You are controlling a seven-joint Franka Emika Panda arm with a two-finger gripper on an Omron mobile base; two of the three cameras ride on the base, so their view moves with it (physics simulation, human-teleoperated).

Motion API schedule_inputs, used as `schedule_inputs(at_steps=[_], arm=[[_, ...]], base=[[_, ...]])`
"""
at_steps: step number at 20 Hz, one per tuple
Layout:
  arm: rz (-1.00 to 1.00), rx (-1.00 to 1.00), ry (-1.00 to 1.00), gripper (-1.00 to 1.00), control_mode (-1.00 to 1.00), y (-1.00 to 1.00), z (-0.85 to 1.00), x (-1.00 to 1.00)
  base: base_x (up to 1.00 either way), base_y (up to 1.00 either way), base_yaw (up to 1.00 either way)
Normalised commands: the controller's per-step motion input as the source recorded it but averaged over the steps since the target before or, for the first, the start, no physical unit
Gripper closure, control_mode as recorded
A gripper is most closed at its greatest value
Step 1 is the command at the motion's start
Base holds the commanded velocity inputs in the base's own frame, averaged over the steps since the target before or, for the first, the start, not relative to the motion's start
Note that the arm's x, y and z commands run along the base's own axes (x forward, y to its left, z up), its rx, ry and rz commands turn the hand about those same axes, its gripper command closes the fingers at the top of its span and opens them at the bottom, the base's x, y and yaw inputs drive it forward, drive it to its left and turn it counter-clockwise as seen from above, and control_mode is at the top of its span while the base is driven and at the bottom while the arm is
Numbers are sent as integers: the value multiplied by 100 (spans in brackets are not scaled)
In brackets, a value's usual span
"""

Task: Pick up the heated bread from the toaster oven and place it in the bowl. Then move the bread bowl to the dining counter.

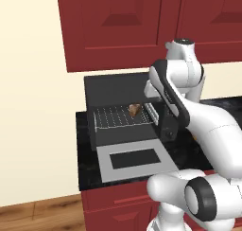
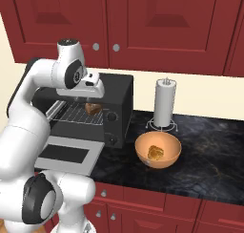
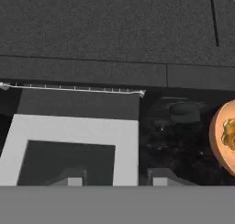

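Observation:
The black toaster oven (image 1: 116, 85) stands with its grey door (image 1: 134, 160) dropped flat. The heated bread (image 1: 134, 110), a small golden-brown chunk, lies on the wire rack (image 1: 113, 117) at its right side; it also shows as the bread (image 2: 94, 108). My gripper (image 3: 114, 178) hangs open over the oven's front edge, pointing down at the door (image 3: 73, 140), nothing between its tips. The orange-tan bowl (image 2: 158, 151) sits on the counter right of the oven, with a golden-brown lump (image 2: 155, 152) inside. The bowl's rim (image 3: 218, 136) peeks in at the hand view's right edge.
A paper towel roll on a wire stand (image 2: 165, 103) rises behind the bowl. Red wall cabinets (image 2: 143, 26) hang low above the oven. The open door ends just short of the black counter's (image 2: 209, 155) front edge. My own arm (image 1: 189, 111) crosses in front of the oven's right side.

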Motion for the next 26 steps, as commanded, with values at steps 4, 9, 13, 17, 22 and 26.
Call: schedule_inputs(at_steps=[4,9,13,17,22,26], arm=[[0,-3,-11,-100,-100,14,-3,-8],[0,-7,-10,-100,-100,91,-82,-23],[0,0,-12,-100,-100,72,-79,3],[-3,0,-14,-100,-100,28,-50,29],[-1,0,-18,-100,-100,27,-57,38],[-4,0,-17,-100,-100,5,-8,34]], base=[[0,0,0],[0,0,0],[0,0,0],[0,0,0],[0,0,0],[0,0,0]])
